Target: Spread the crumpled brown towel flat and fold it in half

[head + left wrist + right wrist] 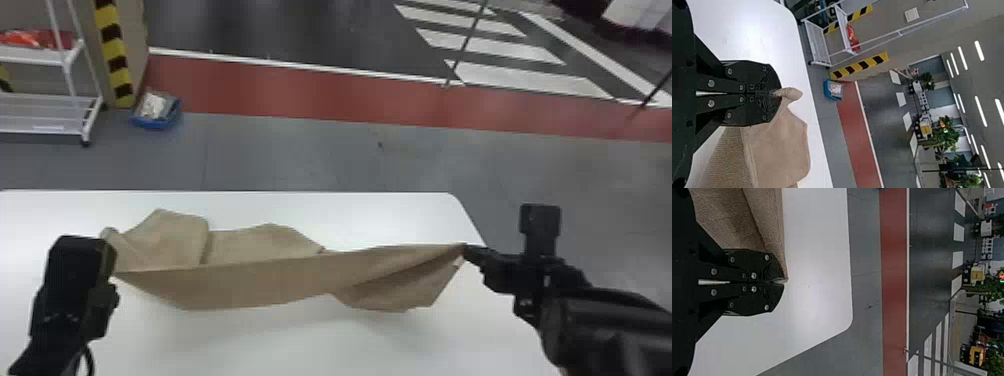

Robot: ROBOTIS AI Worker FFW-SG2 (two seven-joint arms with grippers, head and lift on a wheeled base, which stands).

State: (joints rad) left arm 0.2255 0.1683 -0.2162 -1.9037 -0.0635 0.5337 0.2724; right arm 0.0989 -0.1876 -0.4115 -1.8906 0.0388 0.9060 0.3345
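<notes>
"Brown towel [270,282] strung over your worktop [380,217], nine to three o'clock."

"Held?"

"Yes: your left hand [102,255] grips its nine o'clock end, your right hand [467,251] pinches the three o'clock end."

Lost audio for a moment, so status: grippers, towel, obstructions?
Left gripper shut on towel. Right gripper shut on its other end. Towel stretched between them, far part still bunched. Nothing seen blocking.
</notes>
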